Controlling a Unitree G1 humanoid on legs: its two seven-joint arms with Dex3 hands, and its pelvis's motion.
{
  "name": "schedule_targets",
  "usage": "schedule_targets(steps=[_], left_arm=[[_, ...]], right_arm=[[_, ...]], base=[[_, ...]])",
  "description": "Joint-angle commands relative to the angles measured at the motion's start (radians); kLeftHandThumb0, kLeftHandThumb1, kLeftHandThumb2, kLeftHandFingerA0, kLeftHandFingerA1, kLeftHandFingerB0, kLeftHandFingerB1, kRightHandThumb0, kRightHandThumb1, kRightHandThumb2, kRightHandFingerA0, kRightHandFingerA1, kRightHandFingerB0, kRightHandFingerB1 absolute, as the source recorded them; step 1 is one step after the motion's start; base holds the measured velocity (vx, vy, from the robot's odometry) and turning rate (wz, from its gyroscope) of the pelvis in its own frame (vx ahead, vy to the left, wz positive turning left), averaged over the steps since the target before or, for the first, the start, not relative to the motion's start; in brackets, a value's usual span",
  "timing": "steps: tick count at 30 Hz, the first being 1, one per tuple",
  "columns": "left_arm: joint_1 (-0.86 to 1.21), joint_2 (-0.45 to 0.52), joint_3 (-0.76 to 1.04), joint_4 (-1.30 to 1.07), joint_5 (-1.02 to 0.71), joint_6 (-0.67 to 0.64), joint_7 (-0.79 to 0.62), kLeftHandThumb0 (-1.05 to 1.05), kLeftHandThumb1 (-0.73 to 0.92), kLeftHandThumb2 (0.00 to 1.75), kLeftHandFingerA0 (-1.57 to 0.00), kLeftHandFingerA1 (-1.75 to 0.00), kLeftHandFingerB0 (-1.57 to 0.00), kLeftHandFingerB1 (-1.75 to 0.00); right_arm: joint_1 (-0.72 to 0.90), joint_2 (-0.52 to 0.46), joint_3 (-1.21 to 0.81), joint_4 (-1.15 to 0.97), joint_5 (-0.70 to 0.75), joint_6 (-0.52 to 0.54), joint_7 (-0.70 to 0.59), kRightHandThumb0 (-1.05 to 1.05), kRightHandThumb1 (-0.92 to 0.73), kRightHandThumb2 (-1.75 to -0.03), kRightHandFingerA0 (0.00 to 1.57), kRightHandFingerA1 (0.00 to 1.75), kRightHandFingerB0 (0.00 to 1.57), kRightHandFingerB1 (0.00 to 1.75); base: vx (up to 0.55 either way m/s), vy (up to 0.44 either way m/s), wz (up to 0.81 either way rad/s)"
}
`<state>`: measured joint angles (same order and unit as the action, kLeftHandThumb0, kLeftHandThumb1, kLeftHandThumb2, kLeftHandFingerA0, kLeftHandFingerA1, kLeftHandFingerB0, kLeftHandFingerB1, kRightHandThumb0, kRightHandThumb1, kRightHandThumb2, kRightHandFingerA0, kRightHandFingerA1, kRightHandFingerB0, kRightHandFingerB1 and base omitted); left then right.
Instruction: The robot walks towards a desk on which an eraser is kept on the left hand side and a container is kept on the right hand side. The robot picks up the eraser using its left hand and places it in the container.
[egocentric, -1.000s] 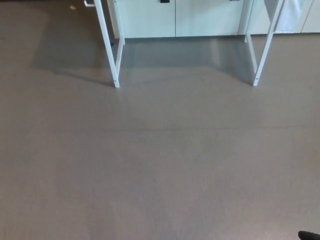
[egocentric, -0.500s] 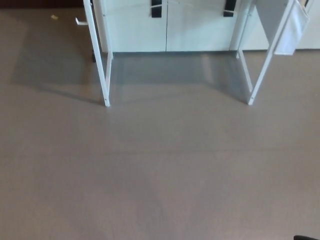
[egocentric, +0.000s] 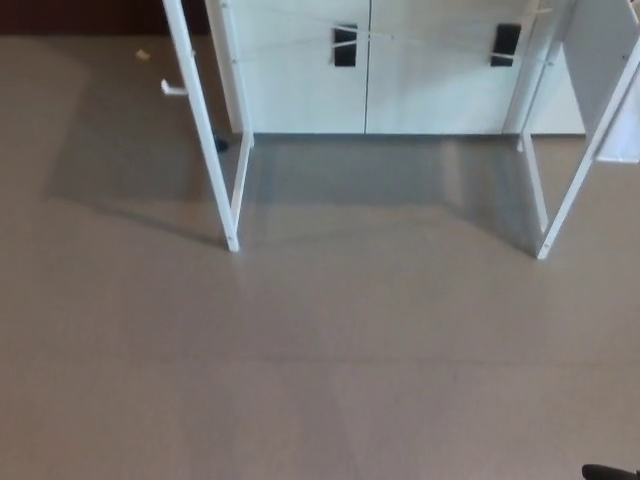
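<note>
The step in hand is judged to be the walk up to the desk, and it is at an early stage: the head view shows only grey floor (egocentric: 320, 360), the white legs of the desk frame, the left leg (egocentric: 205, 130) and the right leg (egocentric: 570, 185), and behind them a white cabinet (egocentric: 400, 70) with two dark handles. The desktop lies above the top edge of the picture, so the eraser and the container cannot be located; neither is visible. Neither robot hand is in view, so whether each is released or clenched cannot be told. A small dark shape (egocentric: 610, 471) at the bottom right corner is too slight to identify. To do the approach well, the robot should stay centred between the two legs, stop short of them, and bring the desktop into view before reaching. Against the picture half a second earlier, the legs and cabinet sit lower and further right: the camera has moved, not the furniture.
</note>
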<state>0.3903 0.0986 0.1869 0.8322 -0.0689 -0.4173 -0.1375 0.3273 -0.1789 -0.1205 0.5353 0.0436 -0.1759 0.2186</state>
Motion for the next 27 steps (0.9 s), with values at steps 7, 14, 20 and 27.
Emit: schedule_targets(steps=[7, 14, 20, 27], left_arm=[[0.006, 0.029, -0.022, 0.108, 0.043, -0.168, 0.031, -0.21, 0.47, 0.54, -0.45, -0.44, -0.42, -0.35], [0.015, 0.012, -0.05, 0.039, 0.058, -0.153, 0.066, -0.2, 0.48, 0.54, -0.45, -0.43, -0.43, -0.35], [-0.003, 0.002, -0.059, 0.101, 0.061, -0.182, 0.07, -0.19, 0.48, 0.54, -0.45, -0.43, -0.41, -0.35], [-0.003, 0.023, -0.069, 0.195, 0.098, -0.236, 0.112, -0.19, 0.47, 0.54, -0.47, -0.43, -0.44, -0.35]], right_arm=[[0.053, -0.011, 0.005, -0.016, -0.001, -0.019, 0.008, -0.27, -0.52, -0.56, 0.57, 0.47, 0.47, 0.4], [0.055, -0.006, 0.001, -0.03, 0.011, 0.0, 0.011, -0.26, -0.53, -0.56, 0.57, 0.47, 0.47, 0.4], [0.053, -0.009, 0.008, -0.024, 0.0, 0.005, 0.01, -0.26, -0.53, -0.56, 0.57, 0.46, 0.47, 0.39], [0.051, -0.01, 0.015, -0.008, 0.004, 0.006, 0.017, -0.24, -0.54, -0.56, 0.57, 0.47, 0.46, 0.4]], base=[[0.41, 0.148, -0.21], [0.32, 0.063, 0.06], [0.4, -0.131, 0.19], [0.34, -0.124, 0.08]])
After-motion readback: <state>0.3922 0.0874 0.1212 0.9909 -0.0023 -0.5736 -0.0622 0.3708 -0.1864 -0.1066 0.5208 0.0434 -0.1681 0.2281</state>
